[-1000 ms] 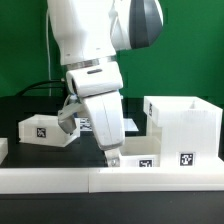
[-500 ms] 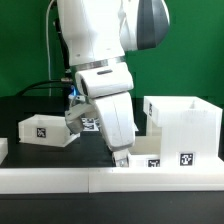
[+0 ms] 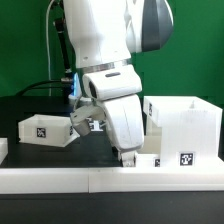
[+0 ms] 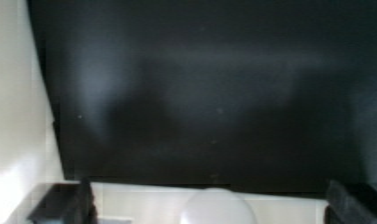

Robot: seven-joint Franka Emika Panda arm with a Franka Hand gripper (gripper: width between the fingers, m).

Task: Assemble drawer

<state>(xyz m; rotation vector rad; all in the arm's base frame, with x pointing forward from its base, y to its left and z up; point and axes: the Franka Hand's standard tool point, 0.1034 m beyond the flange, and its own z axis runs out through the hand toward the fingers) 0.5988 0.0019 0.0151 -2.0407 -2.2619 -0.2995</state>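
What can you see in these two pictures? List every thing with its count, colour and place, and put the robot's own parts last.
drawer box: one, white, open-topped, tagged, on the exterior view's right.
small drawer part: one, white, tagged, on the exterior view's left.
low tagged part: one, white, at the left of the drawer box, next to the tool.
marker board: one, white, mostly hidden behind the arm.
front rail: one, white, along the table's near edge.
table: one, black, under everything.
backdrop: one, green, at the rear.
cable: one, black, rear, on the exterior view's left.
arm: one, white, centre.
tool: one, low near the table; open.
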